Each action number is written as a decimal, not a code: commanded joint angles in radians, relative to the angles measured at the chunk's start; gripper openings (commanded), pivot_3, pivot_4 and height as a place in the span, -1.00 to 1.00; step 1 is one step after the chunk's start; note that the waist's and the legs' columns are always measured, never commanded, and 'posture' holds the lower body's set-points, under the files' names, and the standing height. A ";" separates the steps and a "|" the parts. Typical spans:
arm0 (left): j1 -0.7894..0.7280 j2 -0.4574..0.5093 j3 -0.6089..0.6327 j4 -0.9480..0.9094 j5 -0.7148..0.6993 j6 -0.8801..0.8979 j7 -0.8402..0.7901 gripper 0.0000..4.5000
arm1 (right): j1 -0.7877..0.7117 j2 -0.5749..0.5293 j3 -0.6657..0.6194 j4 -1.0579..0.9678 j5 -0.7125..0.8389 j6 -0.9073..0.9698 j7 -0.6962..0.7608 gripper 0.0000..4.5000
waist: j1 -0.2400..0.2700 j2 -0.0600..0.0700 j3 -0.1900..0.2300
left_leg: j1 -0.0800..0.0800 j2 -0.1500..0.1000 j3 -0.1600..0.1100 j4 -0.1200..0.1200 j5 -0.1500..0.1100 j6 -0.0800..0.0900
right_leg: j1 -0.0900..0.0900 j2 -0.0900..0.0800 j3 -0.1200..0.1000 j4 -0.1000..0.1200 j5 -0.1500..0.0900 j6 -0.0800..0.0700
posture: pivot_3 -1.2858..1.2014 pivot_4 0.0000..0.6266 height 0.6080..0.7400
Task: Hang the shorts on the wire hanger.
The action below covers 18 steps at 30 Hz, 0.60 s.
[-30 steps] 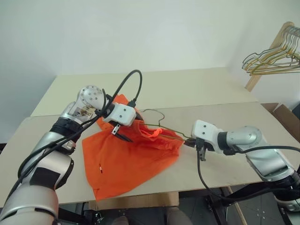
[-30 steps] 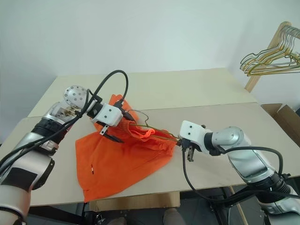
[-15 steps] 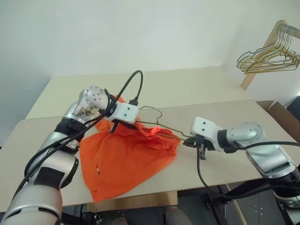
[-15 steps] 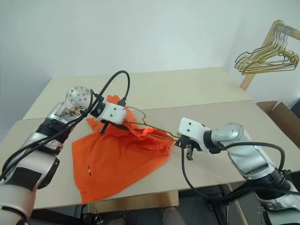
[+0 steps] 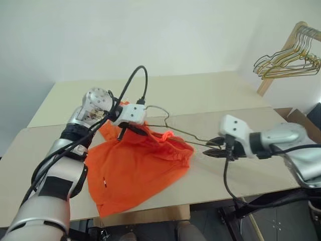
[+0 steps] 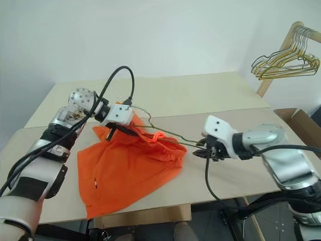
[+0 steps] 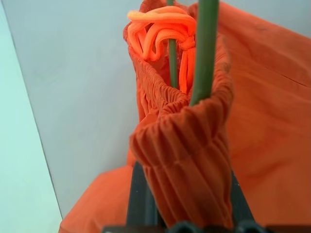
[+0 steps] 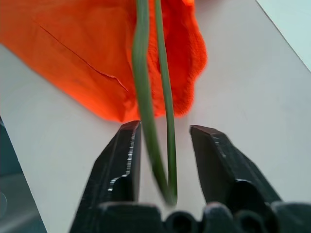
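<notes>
The bright orange shorts (image 5: pixel 135 165) lie spread on the front table, their gathered waistband lifted at the left end. My left gripper (image 5: pixel 129 131) is shut on that bunched waistband (image 7: pixel 180 145). The thin olive wire hanger (image 8: pixel 144 97) passes through the waistband (image 7: pixel 204 48) and sticks out to the right past the shorts. My right gripper (image 5: pixel 208 148) is open, to the right of the shorts. The hanger's end corner lies between its fingers (image 8: pixel 121 160), close to one of them.
A bunch of gold and green wire hangers (image 5: pixel 283 63) hangs on a wooden rail at the far right. A cardboard box (image 5: pixel 301 120) stands below it. A second table (image 5: pixel 210 93) adjoins at the back. Bare tabletop (image 5: pixel 251 173) stretches right of the shorts.
My left gripper has shut on the waistband and lifted it slightly. My right gripper has opened around the hanger's end and drawn up and to the right. The camera has also shifted.
</notes>
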 commanded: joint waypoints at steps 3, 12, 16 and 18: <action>-0.034 0.016 0.058 0.028 -0.020 0.016 0.005 -1.00 | 0.083 -0.012 -0.240 0.006 0.050 0.028 -0.071 0.75 | -0.001 0.000 0.000 | 0.001 0.000 0.000 0.000 0.000 0.000 | 0.000 0.000 0.000 0.001 0.000 0.000 | -0.13 -1.00 1.00; -0.082 -0.003 0.108 0.072 -0.038 0.105 -0.004 -1.00 | 0.345 0.121 -0.481 -0.075 0.175 0.056 -0.159 0.98 | 0.001 -0.001 -0.001 | 0.001 0.000 0.000 0.000 0.000 0.000 | 0.000 0.000 0.000 0.002 0.000 0.000 | -0.11 -1.00 1.00; -0.089 -0.007 0.118 0.063 -0.037 0.125 -0.016 -1.00 | 0.377 0.253 -0.352 -0.080 0.150 -0.004 -0.243 0.98 | -0.004 0.000 -0.002 | 0.003 0.000 0.001 0.000 0.000 0.000 | 0.001 0.000 0.002 0.003 0.000 0.000 | -0.11 -1.00 1.00; -0.088 -0.008 0.120 0.062 -0.039 0.126 -0.021 -1.00 | 0.332 0.353 -0.262 -0.036 0.136 -0.014 -0.305 0.98 | -0.014 0.000 -0.002 | 0.004 0.000 0.001 -0.001 0.000 0.000 | 0.001 0.001 0.002 0.003 0.000 0.000 | -0.11 -1.00 1.00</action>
